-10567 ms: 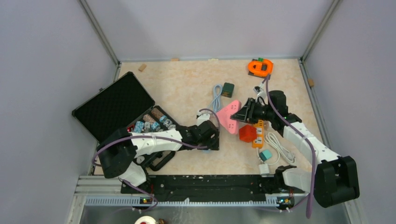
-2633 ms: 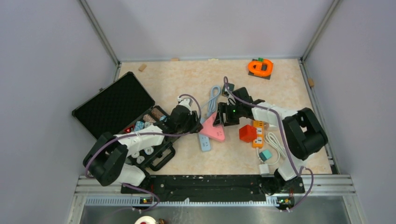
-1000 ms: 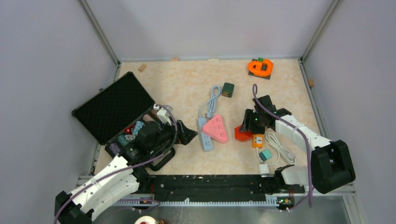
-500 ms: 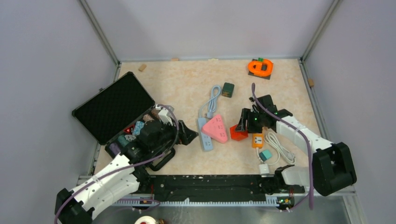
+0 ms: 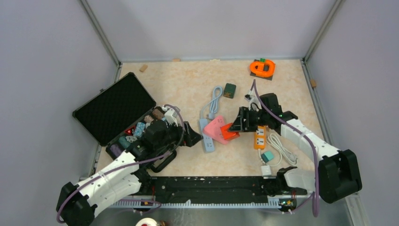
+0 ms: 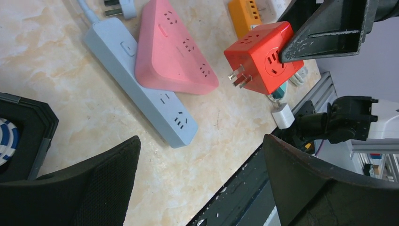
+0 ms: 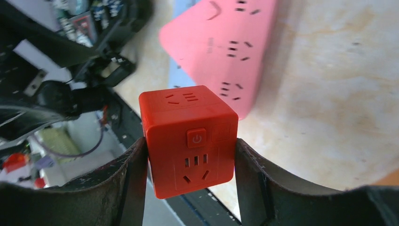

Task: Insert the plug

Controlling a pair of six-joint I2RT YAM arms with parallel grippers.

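Within right tool (image 7: 190, 157), red cube plug (image 7: 188, 134)

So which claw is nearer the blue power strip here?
Left. The left claw sits open close beside the blue power strip. The right claw holds the red cube plug farther off, over the pink strip lying between them.

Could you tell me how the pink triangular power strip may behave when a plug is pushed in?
The pink power strip lies unheld, tilted with one corner up on the blue strip, so it will probably rock or slide. Its hard moulded shell looks stiff. The blue strip under its corner may brace it.
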